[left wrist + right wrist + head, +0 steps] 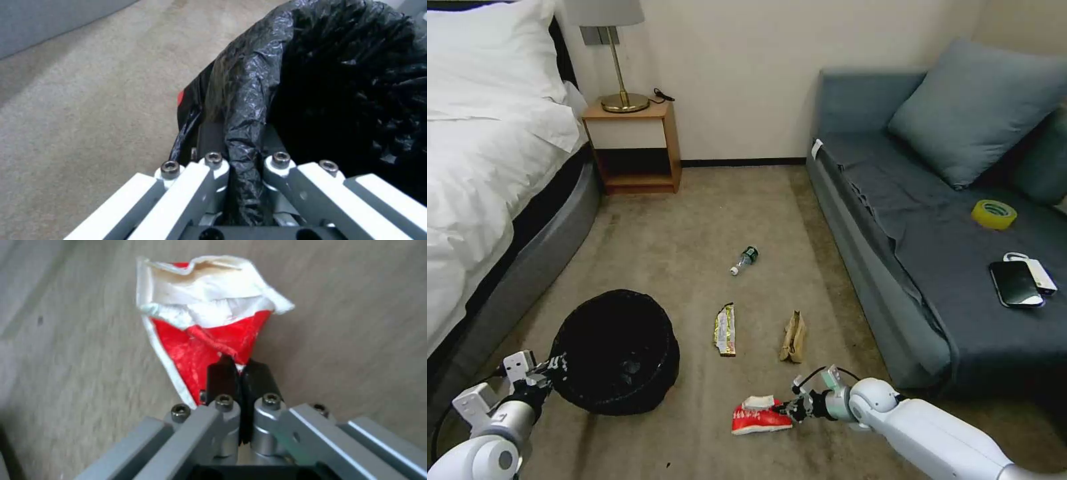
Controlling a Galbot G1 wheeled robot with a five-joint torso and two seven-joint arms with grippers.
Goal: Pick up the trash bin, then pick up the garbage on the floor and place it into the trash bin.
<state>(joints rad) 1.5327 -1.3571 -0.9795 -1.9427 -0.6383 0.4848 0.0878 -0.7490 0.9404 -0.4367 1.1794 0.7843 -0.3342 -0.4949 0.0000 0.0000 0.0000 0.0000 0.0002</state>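
While the left gripper [554, 369] clamped the bag-lined rim of the trash bin [617, 350], the bin sat tilted just beyond it, mouth up toward the camera. Over on the other side, the right gripper [787, 408] was pinched tight on a corner of the red-and-white snack packet [758, 417], which stretched away from its tips toward the bin. Farther ahead of that claw lay the brown paper bag [793, 337] and the gold wrapper [725, 329], well apart, with the small bottle [744, 260] beyond them on the carpet [694, 233].
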